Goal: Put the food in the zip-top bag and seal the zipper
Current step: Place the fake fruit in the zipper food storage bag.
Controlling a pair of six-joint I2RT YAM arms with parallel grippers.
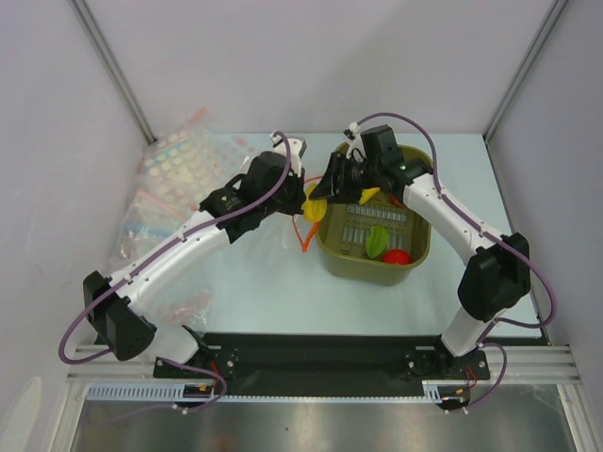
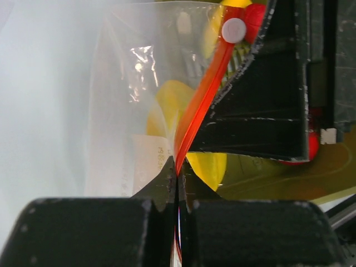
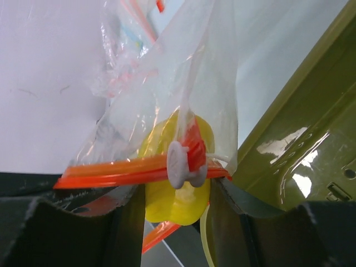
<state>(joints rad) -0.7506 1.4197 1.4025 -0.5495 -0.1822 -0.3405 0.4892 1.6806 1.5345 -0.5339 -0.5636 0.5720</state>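
- At the upper left of the top view we see a pile of clear dotted bags [image 1: 174,169] lying on the table [image 1: 254,282]; none of their print is readable.
- The left gripper [image 2: 177,179] is clamped tight on the zipper [image 2: 200,97], its two tips meeting at lower centre of the left wrist view.
- The zip-top bag [image 2: 119,94] hangs in the air between the two grippers, at centre frame in the top view and just left of the basket [image 1: 332,252].
- In the left wrist view the zipper's long axis runs from the pinch at lower centre up to the upper right, ending at the white slider [image 2: 233,29]. In the right wrist view the strip lies almost level, from near the left edge to right of centre.
- A white label [image 2: 149,161] sits inside the bag; its print is too faint for us to read.
- A rounded yellow food piece [image 3: 178,203] is held in the right gripper at the bag's mouth, behind the slider.
- The right gripper [image 3: 177,189] stands partly open, one finger on each side of the slider, with the yellow piece filling the gap between them.
- In the olive basket at right lie a green piece [image 1: 377,240] and a red fruit [image 1: 397,256].
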